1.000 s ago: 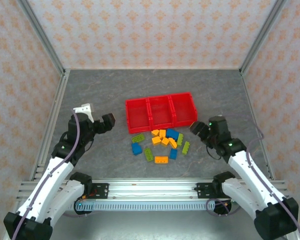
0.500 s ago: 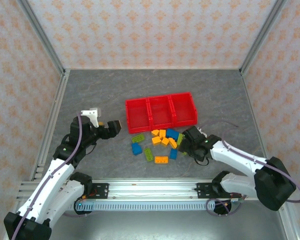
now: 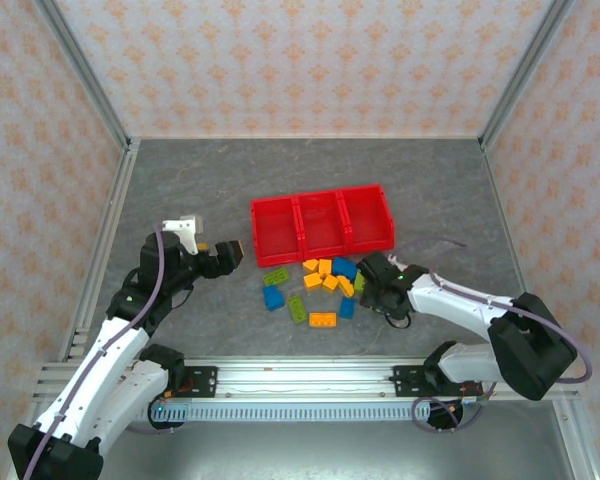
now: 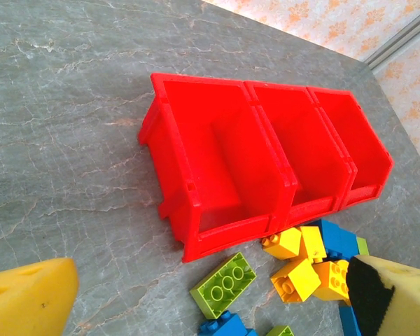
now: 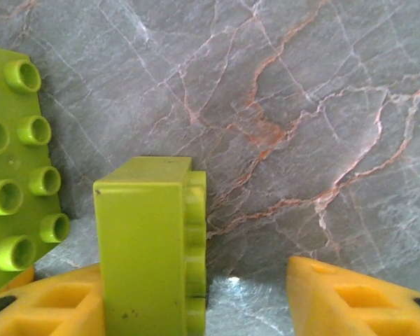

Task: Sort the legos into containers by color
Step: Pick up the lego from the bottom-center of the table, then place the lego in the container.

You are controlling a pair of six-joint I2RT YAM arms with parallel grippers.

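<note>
The legos lie in a loose pile (image 3: 323, 288) just in front of the three joined red containers (image 3: 298, 226), which stand with nothing in them. My right gripper (image 3: 369, 286) is down at the pile's right edge. In the right wrist view a lime green brick (image 5: 148, 245) stands on its side between the yellow pads, against the left pad (image 5: 49, 304), with a gap to the right pad (image 5: 350, 297). My left gripper (image 3: 230, 254) hovers open left of the pile, facing a flat lime brick (image 4: 224, 283) and yellow bricks (image 4: 294, 280).
A second lime brick (image 5: 14, 168) lies flat just left of the one between my right pads. Blue bricks (image 3: 273, 296) and an orange one (image 3: 322, 320) sit at the pile's near side. Metal frame rails (image 3: 105, 240) border the grey table.
My right arm swung left and down to the pile, and its jaws have narrowed around the lime green brick. The left arm first reached right toward the pile, then held still.
</note>
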